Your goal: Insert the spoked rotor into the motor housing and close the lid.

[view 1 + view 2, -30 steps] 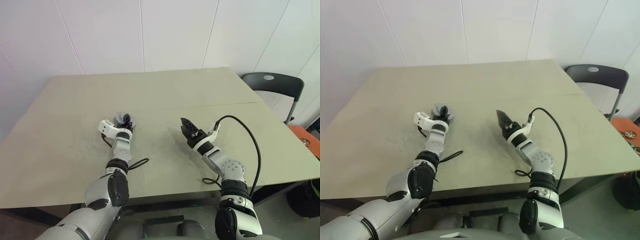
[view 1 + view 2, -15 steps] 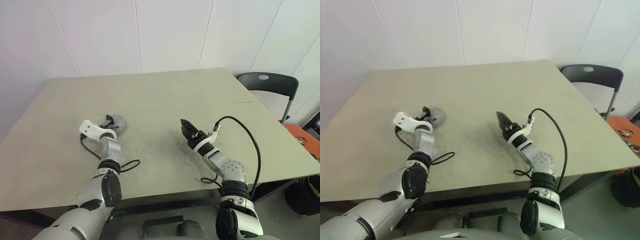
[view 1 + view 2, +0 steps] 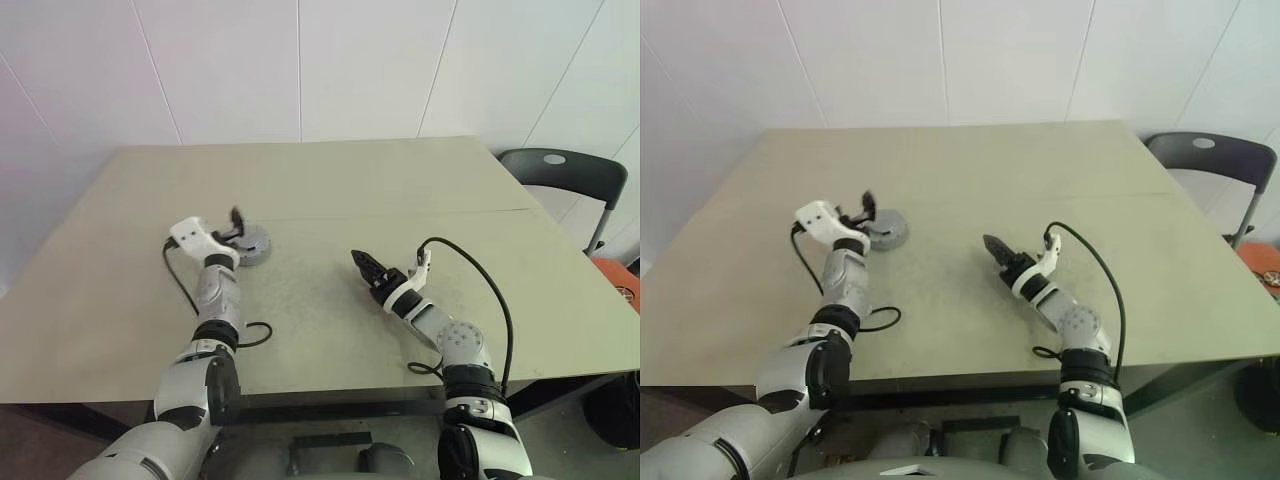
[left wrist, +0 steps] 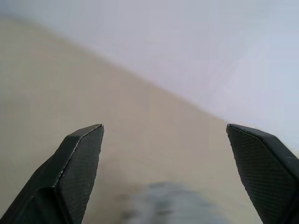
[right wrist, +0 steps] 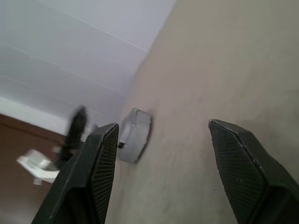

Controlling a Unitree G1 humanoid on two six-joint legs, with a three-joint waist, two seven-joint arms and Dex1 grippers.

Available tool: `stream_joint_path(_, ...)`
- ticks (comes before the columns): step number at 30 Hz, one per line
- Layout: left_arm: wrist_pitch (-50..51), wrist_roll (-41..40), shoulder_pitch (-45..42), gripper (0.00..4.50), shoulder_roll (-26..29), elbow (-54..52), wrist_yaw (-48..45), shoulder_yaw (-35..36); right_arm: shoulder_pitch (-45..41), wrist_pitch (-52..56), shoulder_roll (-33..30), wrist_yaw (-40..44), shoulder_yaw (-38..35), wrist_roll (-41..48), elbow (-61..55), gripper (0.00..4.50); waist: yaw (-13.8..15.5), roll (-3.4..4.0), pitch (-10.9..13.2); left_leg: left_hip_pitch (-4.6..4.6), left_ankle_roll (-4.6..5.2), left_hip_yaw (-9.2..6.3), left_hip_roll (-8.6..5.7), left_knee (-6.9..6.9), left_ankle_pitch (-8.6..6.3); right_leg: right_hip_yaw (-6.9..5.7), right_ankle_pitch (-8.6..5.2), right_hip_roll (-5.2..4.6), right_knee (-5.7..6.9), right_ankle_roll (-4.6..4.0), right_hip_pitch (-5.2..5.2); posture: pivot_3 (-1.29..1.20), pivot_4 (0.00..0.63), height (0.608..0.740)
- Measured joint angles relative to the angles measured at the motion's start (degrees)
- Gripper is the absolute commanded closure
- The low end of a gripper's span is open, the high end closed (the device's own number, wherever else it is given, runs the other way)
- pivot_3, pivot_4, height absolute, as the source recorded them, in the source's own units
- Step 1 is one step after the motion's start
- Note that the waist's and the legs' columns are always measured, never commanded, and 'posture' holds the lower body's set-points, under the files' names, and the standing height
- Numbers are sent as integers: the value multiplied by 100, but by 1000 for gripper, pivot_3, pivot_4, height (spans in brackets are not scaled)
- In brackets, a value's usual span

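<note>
Head stereo pair looks forward and down over the bench (image 3: pixel 420 180) from above, mid distance, wall behind. Left wrist view sits low, close to bench surface, facing the wall. Right wrist view faces the motor housing (image 5: pixel 135 135), shared with both head views.

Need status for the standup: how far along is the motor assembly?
Unclear: the housing lies on the table as one light grey puck, but I can't tell if it's loaded and capped; seating is too small to confirm. In hand: nothing. The left gripper hangs by it, jaws wide; the right gripper is open over bare table. Left: unclear too.
</note>
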Motion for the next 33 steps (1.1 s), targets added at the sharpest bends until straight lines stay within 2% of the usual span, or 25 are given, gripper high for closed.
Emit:
stream_joint_path(2, 125, -6, 293, 17, -7, -351, -707, -242, 0, -324, -343, -2, 244, -457, -294, 1288, -6, 1, 1, 0, 0, 0, 1, -2, 0, 3, 0, 1, 0, -1, -2, 0, 0, 740)
stream_joint_path(5, 417, -7, 710, 0, 78, -789, -1506, -561, -17, -642, -799, 26, 437, -936, -649, 716, -21, 2, 1, 0, 1, -1, 8, -3, 1, 4, -3, 7, 2, -6, -4, 0, 0, 740)
stream_joint_path(7, 649, -3, 885, 0, 202, -1064, -1911, -743, -61, -750, -1084, 153, 591, -1153, -873, 134, -19, 2, 2, 3, 2, -2, 14, 0, 2, 4, -10, 11, 5, -19, -4, 0, 0, 740)
stream_joint_path(8, 746, -23, 922, 0, 248, -1157, -2030, -770, -67, -803, -1181, 219, 680, -1243, -953, 63, -18, 2, 2, 4, 3, -2, 15, 1, 2, 3, -10, 12, 6, -19, -3, 0, 0, 740)
stream_joint_path(12, 1141, -132, 1049, 0, 514, -1625, -2492, -819, -51, -1165, -1615, 500, 1187, -1849, -1256, 63, 0, 1, 2, 10, 10, -3, 14, 8, 6, 3, -12, 11, 4, -21, 6, 0, 0, 740)
stream_joint_path(16, 1780, -194, 1295, 0, 735, -2347, -3072, -1100, 34, -1363, -1763, 719, 1468, -2133, -1578, 63, 39, 0, 3, 8, 14, -3, 11, 10, 8, 3, -12, 9, -1, -21, 10, 0, 0, 740)
stream_joint_path(22, 2272, -164, 1500, 0, 956, -3163, -3332, -1495, 290, -1627, -1979, 1012, 1468, -2236, -1700, 63, 35, -2, 4, 10, 6, -6, 11, 12, 3, 5, -10, 8, -4, -26, 15, 0, 0, 740)
stream_joint_path(28, 2494, -185, 1656, 0, 1117, -3621, -3420, -1561, 765, -2096, -2006, 1404, 1473, -2239, -1765, 63, 31, -1, 5, 11, 14, -6, 13, 10, 8, 5, -10, 10, -4, -26, 15, 0, 0, 740)
stream_joint_path(33, 2661, -293, 1967, 0, 1212, -4006, -3566, -1577, 815, -2131, -1993, 1442, 1471, -2250, -1760, 63, 33, -1, 5, 15, 6, -6, 14, 13, 3, 5, -10, 10, -2, -27, 15, 0, 0, 740)
